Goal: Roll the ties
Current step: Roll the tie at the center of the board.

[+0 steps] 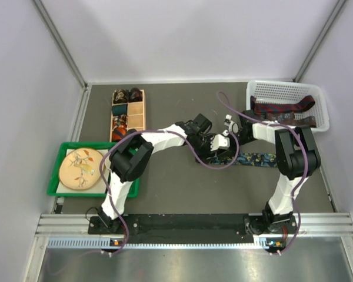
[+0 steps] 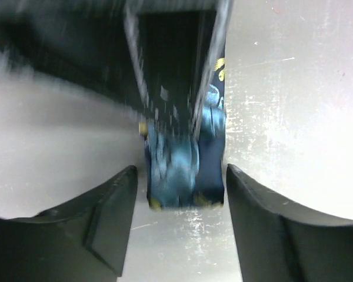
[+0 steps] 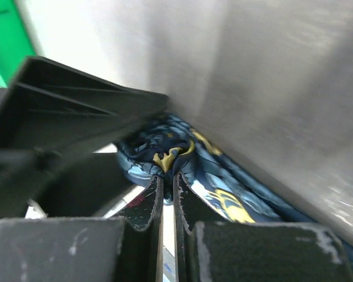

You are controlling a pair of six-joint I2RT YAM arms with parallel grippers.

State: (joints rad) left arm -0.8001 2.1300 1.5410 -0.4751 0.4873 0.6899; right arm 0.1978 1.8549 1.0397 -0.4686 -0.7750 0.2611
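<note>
A dark blue tie [image 1: 256,158] with a blue and yellow floral print lies across the middle of the table. Its left end is wound into a small coil [image 3: 159,147]. My right gripper [image 3: 167,179] is shut on the fabric of that coil, its two fingers pressed close together. In the left wrist view the coiled end [image 2: 182,170] sits between the tips of my left gripper [image 2: 179,202], which is open with a gap on each side. Both grippers meet at the table's centre, left gripper [image 1: 213,144] and right gripper [image 1: 226,140]. The coil itself is hidden under them in the top view.
A white basket [image 1: 282,87] at the back right holds dark red patterned ties [image 1: 282,108]. A wooden compartment box [image 1: 138,114] at the back left holds small coils. A green tray [image 1: 56,179] with a round plate [image 1: 81,168] stands at the left.
</note>
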